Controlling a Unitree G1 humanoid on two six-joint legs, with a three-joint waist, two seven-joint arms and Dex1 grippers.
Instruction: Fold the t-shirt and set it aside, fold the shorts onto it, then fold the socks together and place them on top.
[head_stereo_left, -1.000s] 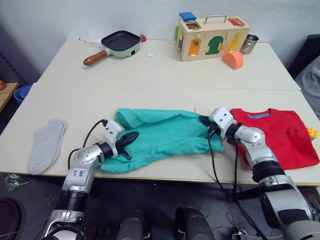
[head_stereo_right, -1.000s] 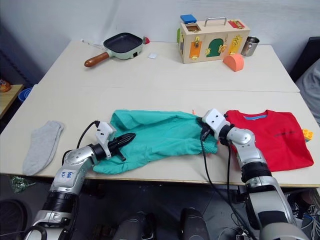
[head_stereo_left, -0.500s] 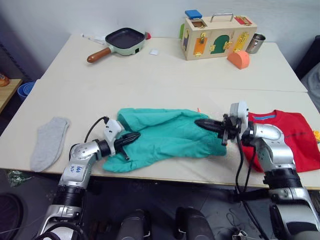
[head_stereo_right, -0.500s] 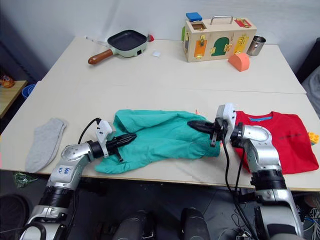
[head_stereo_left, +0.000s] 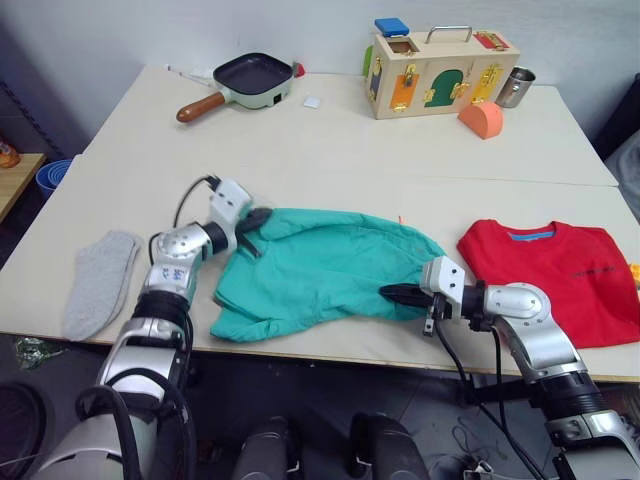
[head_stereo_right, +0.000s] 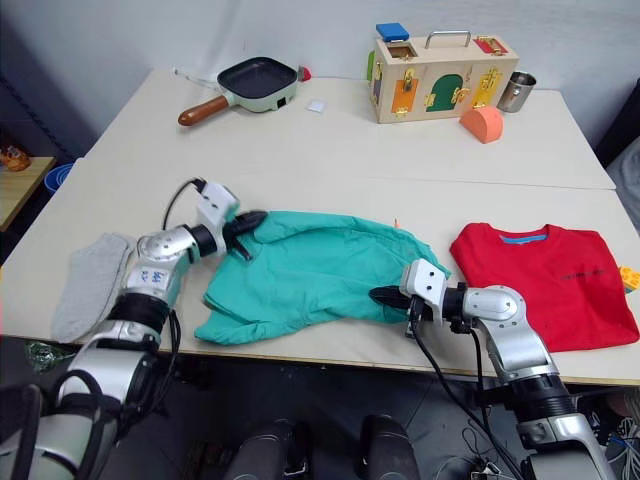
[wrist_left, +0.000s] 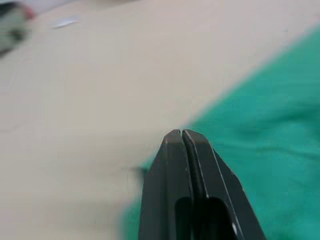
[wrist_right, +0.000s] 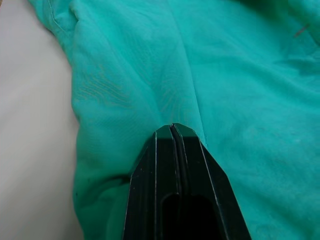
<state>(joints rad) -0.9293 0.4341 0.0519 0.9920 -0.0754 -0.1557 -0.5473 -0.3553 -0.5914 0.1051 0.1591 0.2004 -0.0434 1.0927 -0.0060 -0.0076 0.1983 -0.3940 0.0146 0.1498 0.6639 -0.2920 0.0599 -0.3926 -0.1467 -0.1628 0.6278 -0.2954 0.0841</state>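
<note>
The teal-green shorts (head_stereo_left: 320, 272) lie crumpled across the middle of the near table. My left gripper (head_stereo_left: 260, 216) is shut, its tips resting at the shorts' far left corner; the left wrist view shows the fingers (wrist_left: 170, 150) pressed together over the teal edge. At the shorts' near right edge my right gripper (head_stereo_left: 388, 292) is shut too, its tips (wrist_right: 172, 126) lying on the cloth. To the right, the red t-shirt (head_stereo_left: 560, 275) lies flat. A pair of grey socks (head_stereo_left: 96, 283) sits at the table's left end.
On the far table are a frying pan (head_stereo_left: 245, 80), a small white piece (head_stereo_left: 312, 101), a wooden latch box (head_stereo_left: 440, 60), a metal cup (head_stereo_left: 515, 87) and an orange block (head_stereo_left: 480, 118). A yellow toy (head_stereo_left: 633, 268) lies beside the t-shirt. Cables trail from both wrists.
My left gripper has moved from the shorts' near left part to their far left corner. My right gripper has come from the shorts' far right side down to their near right edge.
</note>
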